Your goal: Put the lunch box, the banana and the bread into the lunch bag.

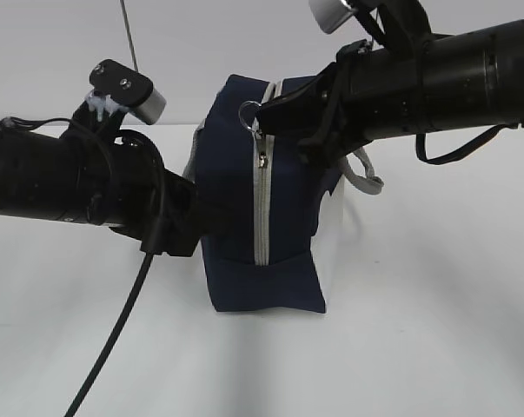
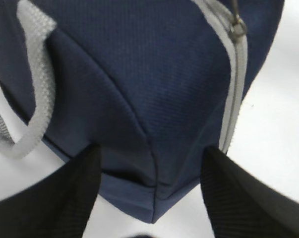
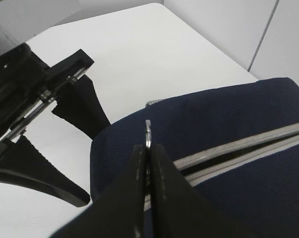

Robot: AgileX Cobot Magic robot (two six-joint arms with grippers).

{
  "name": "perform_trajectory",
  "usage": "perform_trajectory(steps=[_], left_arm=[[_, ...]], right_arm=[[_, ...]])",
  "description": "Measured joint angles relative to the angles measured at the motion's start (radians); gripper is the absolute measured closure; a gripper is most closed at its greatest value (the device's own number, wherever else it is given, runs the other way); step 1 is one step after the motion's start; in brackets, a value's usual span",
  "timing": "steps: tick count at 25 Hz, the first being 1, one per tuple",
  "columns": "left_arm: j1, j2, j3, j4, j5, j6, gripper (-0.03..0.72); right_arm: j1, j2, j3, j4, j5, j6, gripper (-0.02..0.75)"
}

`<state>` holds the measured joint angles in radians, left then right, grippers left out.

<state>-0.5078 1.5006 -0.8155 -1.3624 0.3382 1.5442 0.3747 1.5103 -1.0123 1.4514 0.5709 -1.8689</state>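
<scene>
The navy-blue lunch bag (image 1: 235, 217) stands in the middle of the white table, its grey zipper (image 1: 262, 208) running down the end that faces the exterior view. My right gripper (image 3: 147, 148) is shut on the zipper's metal ring pull (image 3: 148, 131) at the bag's top corner (image 1: 248, 110). Behind the pull, the zipper (image 3: 238, 148) shows a dark gap along the top. My left gripper (image 2: 151, 150) is open, one finger on each side of the bag's (image 2: 139, 89) lower corner. The lunch box, banana and bread are out of view.
A grey strap handle (image 2: 37, 99) hangs on the bag's side, and another shows at the far right (image 1: 366, 178). The left arm's black cable (image 1: 114, 339) hangs down to the table front. A thin rod (image 1: 129, 35) stands by the back wall.
</scene>
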Motion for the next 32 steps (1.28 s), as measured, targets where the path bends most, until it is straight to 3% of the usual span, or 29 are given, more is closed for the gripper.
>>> perform_trajectory(steps=[6,9,14,16,23,32], left_arm=[[0.0,0.042,0.0,-0.172,0.006,0.128,0.303],[0.0,0.05,0.0,-0.201,0.006,0.135,0.396],[0.0,0.052,0.0,-0.235,0.003,0.137,0.629],[0.0,0.052,0.0,-0.238,0.002,0.137,0.675],[0.0,0.065,0.0,-0.245,0.061,0.137,0.683],[0.0,0.07,0.0,-0.25,0.093,0.137,0.683]], right_arm=[[0.0,0.0,0.0,-0.002,0.0,0.0,0.754],[0.0,0.0,0.0,-0.002,0.002,0.0,0.754],[-0.001,0.0,0.0,-0.002,0.002,-0.002,0.754],[-0.001,0.0,0.0,0.0,0.002,-0.002,0.754],[-0.001,0.001,-0.006,0.073,-0.015,-0.002,0.754],[-0.001,0.002,-0.057,0.082,-0.033,-0.002,0.754]])
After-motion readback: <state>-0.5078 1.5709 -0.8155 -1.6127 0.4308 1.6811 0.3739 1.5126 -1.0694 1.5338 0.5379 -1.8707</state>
